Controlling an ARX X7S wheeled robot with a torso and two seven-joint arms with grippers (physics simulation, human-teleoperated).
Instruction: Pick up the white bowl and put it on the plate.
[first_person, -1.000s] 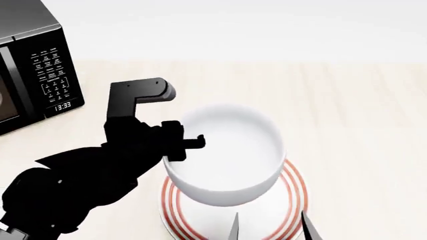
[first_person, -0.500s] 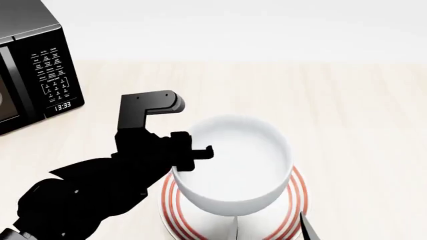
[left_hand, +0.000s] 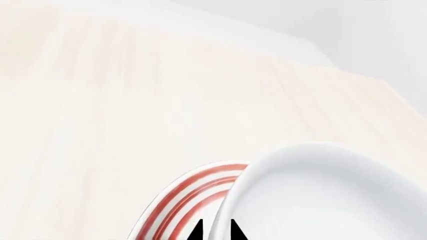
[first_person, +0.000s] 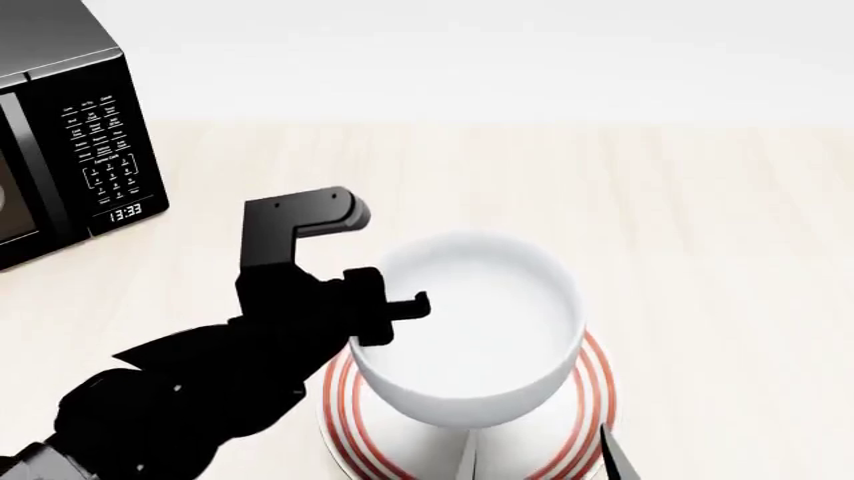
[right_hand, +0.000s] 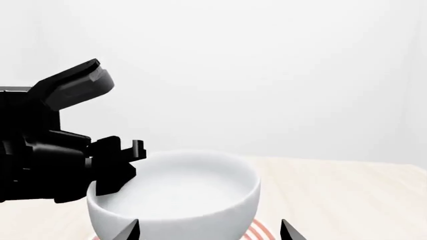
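our left gripper (first_person: 387, 315) pinches the white bowl (first_person: 467, 325) at its nine o'clock rim, over the plate (first_person: 587, 400). our right gripper (first_person: 541, 455) waits spread. releasing now, we judge, risks an off-centre landing.

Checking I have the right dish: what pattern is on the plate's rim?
Concentric red-orange rings on white; the plate shows best in the head view.

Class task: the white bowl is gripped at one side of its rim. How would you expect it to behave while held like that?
The white bowl looks rigid, so it probably won't flex. Its glossy surface suggests it may slip between the fingers of the left gripper. Held by one rim edge above the plate, it could tilt.
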